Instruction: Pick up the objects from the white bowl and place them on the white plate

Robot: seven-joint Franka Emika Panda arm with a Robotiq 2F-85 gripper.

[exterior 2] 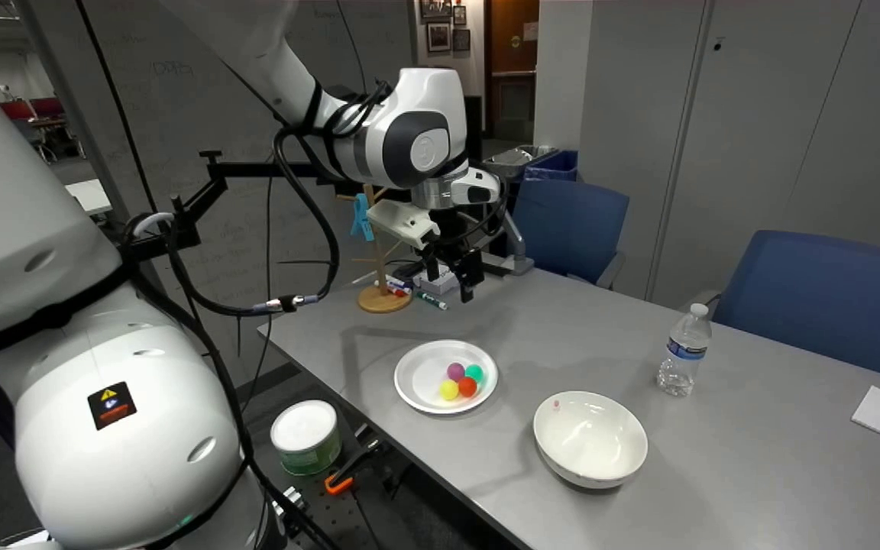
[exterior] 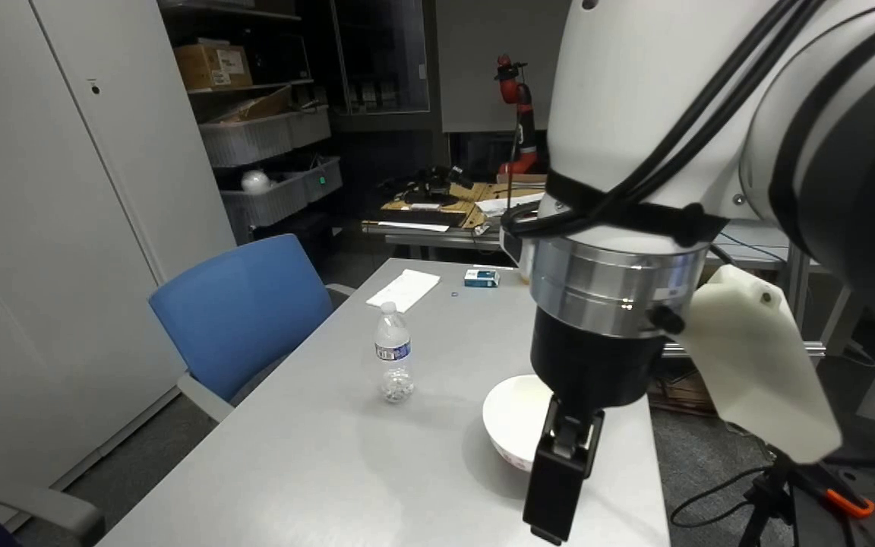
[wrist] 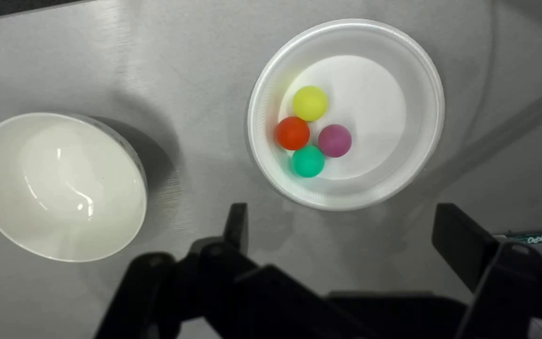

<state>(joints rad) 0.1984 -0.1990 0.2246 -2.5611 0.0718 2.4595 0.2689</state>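
Observation:
The white plate [exterior 2: 415, 376] holds a yellow ball [wrist: 309, 103], an orange-red ball [wrist: 292, 133], a purple ball [wrist: 335, 141] and a green ball [wrist: 307, 161], close together towards the bowl side. The plate [wrist: 381, 117] shows whole in the wrist view. The white bowl [wrist: 59, 183] stands apart from it; I see no objects inside. The bowl also shows in both exterior views [exterior: 513, 418] [exterior 2: 591, 439]. My gripper [wrist: 341, 212] is open with nothing between its fingers. It hangs above the table beyond the plate in an exterior view [exterior 2: 451, 284].
A clear water bottle [exterior 2: 684, 351] stands near the bowl. A paper sheet [exterior: 405, 290] and a small blue box [exterior: 481, 278] lie farther along the table. A wooden stand [exterior 2: 384, 299], several markers [exterior 2: 431, 300] and a white box lie near the gripper. Blue chairs [exterior 2: 570, 225] line one side.

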